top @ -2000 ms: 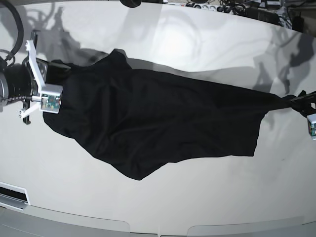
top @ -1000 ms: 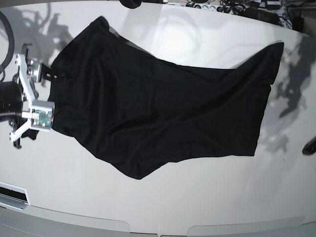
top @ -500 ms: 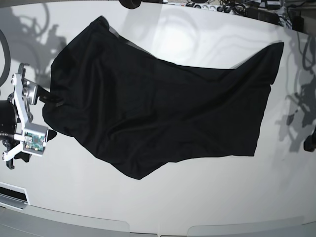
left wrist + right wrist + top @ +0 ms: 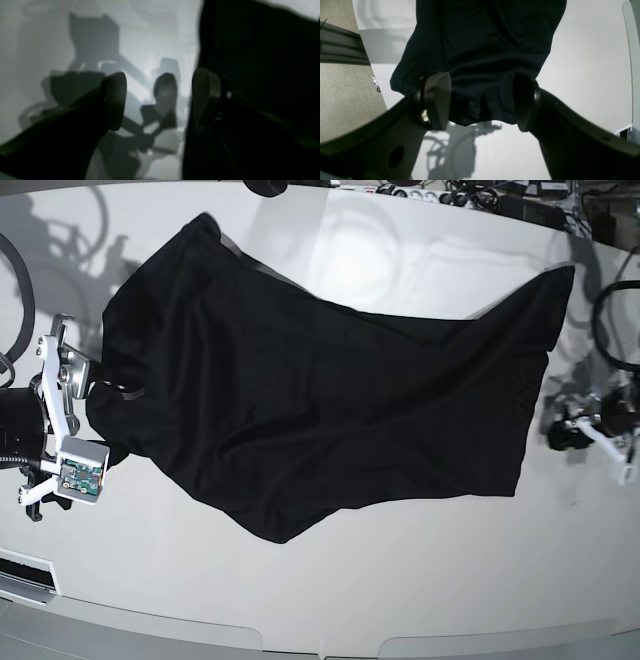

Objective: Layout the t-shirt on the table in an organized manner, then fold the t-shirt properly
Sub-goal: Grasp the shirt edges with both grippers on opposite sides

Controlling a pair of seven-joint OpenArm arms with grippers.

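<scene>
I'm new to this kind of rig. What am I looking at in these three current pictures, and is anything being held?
This is a two-armed robot working at a white table. The base picture looks down on the whole table from above. A black t-shirt lies spread on it, rumpled and not yet folded. The other two pictures come from cameras on the wrists, each looking out between that hand's two fingers. The right hand sits at one edge of the shirt, on the base picture's left. The left hand is beside the opposite edge, over bare table. Both hands are open and hold nothing.
</scene>
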